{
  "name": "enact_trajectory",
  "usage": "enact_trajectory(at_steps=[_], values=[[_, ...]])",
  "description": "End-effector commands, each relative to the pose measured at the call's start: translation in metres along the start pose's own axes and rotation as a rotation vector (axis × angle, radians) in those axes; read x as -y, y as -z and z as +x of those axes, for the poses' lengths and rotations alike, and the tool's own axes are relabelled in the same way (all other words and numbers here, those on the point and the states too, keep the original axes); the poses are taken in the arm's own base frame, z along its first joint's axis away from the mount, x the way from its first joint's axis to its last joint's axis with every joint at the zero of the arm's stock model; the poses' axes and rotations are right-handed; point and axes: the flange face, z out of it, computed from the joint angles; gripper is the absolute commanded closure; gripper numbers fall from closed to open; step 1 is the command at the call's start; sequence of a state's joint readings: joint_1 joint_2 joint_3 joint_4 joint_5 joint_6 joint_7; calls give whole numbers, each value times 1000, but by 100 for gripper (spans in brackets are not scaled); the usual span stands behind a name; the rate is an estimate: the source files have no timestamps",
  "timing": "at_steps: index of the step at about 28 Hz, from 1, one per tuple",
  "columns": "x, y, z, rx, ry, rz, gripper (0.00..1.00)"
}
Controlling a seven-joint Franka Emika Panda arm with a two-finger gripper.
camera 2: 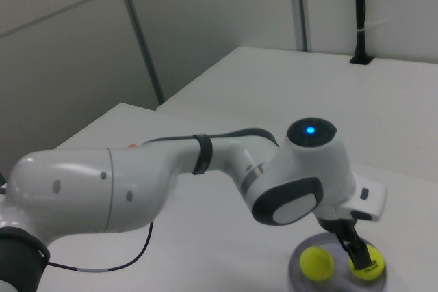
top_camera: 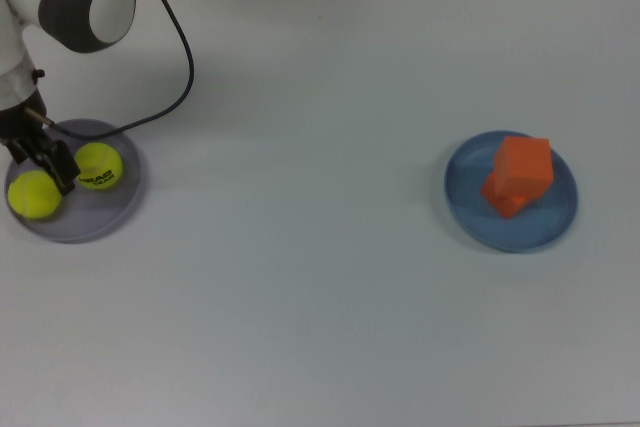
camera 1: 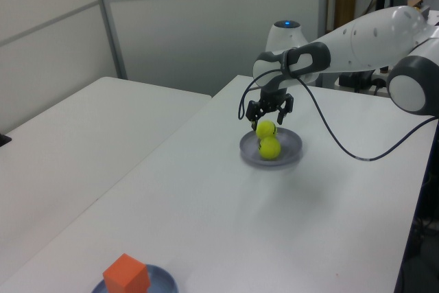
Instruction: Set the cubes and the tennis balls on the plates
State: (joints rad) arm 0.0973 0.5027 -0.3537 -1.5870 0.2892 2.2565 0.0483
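In the left view, the orange cubes (camera 1: 126, 274) sat nearest, stacked on the blue plate (camera 1: 162, 280). Farther off, both tennis balls (camera 1: 269, 147) lay on the lavender plate (camera 1: 291, 144), directly beneath the claw (camera 1: 270, 109), whose fingers stood open, gripping nothing.

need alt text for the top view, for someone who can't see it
Two yellow-green tennis balls sit on a lavender plate at the top view's left, with the robot's black pincer open just above them. At the right, two orange cubes are stacked on a blue plate on the white table.
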Motion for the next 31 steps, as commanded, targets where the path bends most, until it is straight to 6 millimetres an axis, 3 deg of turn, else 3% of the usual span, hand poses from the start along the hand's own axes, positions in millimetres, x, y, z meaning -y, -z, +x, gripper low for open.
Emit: enact_trajectory(at_steps=[1, 8, 18, 23, 31], values=[[15, 64, -13, 34, 46, 57, 0], [54, 126, -40, 92, 129, 82, 0], [146, 205, -102, 156, 251, 81, 0], [169, 231, -121, 152, 273, 97, 0], [178, 253, -138, 159, 296, 104, 0]])
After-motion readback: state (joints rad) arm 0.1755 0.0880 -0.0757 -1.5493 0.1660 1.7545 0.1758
